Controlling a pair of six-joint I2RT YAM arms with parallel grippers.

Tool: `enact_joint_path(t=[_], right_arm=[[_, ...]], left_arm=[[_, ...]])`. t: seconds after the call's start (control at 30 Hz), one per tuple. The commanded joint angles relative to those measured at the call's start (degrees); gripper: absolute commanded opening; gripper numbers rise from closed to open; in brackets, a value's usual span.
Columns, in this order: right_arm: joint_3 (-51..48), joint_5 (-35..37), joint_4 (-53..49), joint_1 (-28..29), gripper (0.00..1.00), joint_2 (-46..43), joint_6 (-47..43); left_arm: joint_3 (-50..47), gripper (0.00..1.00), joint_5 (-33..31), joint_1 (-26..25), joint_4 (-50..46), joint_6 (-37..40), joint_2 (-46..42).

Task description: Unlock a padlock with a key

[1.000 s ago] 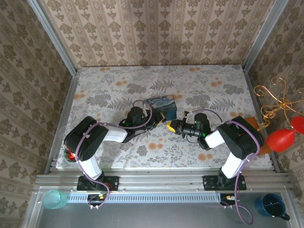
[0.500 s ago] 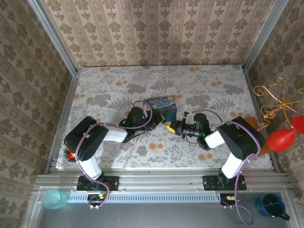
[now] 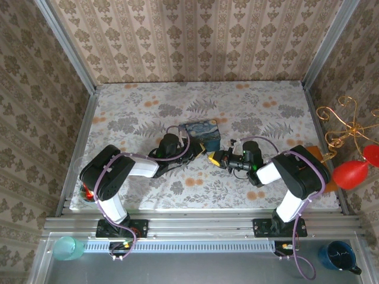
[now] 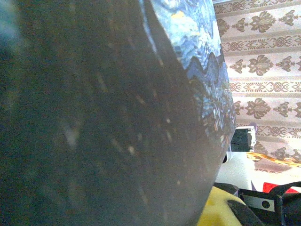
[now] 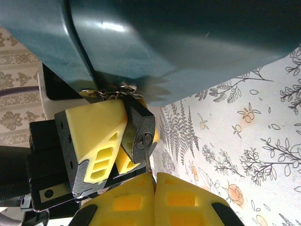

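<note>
The small dark padlock (image 5: 141, 126) hangs by its thin silvery shackle from a catch on the blue swirl-painted tin (image 5: 178, 37). My left gripper (image 5: 120, 143) comes in from the left, its yellow fingers (image 5: 94, 136) shut on the padlock's body. A thin metal key (image 5: 147, 159) runs from the keyhole down into my right gripper (image 5: 154, 178), whose yellow pads are pressed shut on it. From above, both grippers meet just in front of the tin (image 3: 202, 133), the left gripper (image 3: 200, 150) beside the right gripper (image 3: 214, 157). The tin's dark side (image 4: 117, 117) looms close in the left wrist view.
The tin stands mid-table on a floral cloth (image 3: 148, 112). A gold wire stand (image 3: 343, 127) and a red balloon (image 3: 350, 174) sit past the table's right edge. Two cups (image 3: 68, 247) (image 3: 337, 255) stand below the front rail. Wallpapered walls close in three sides.
My left gripper has closed in tighter around the padlock. The right gripper shifted slightly left, then back right, still shut on the key. The tin has not moved.
</note>
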Motion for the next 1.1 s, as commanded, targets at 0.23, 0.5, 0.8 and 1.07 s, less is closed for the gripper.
enact_joint_path(t=[0.23, 0.5, 0.8, 1.07], right_arm=[[0.61, -0.67, 1.06, -2.47, 0.0, 1.76, -2.04], [1.64, -0.45, 1.13, -1.79, 0.0, 1.95, -1.76], [1.43, 1.15, 2.72, -1.74, 0.0, 2.07, -0.65], [2.82, 1.03, 7.96, -2.05, 0.0, 4.26, 2.65]], left_arm=[[-0.83, 0.07, 3.97, -1.11, -1.33, 0.98, -4.87], [0.16, 0.07, 3.89, -2.58, 1.32, -1.38, -4.82], [-0.06, 0.05, 3.36, -4.29, 9.04, -7.54, -3.84], [-1.16, 0.03, 2.57, -4.99, 11.64, -9.98, -5.29]])
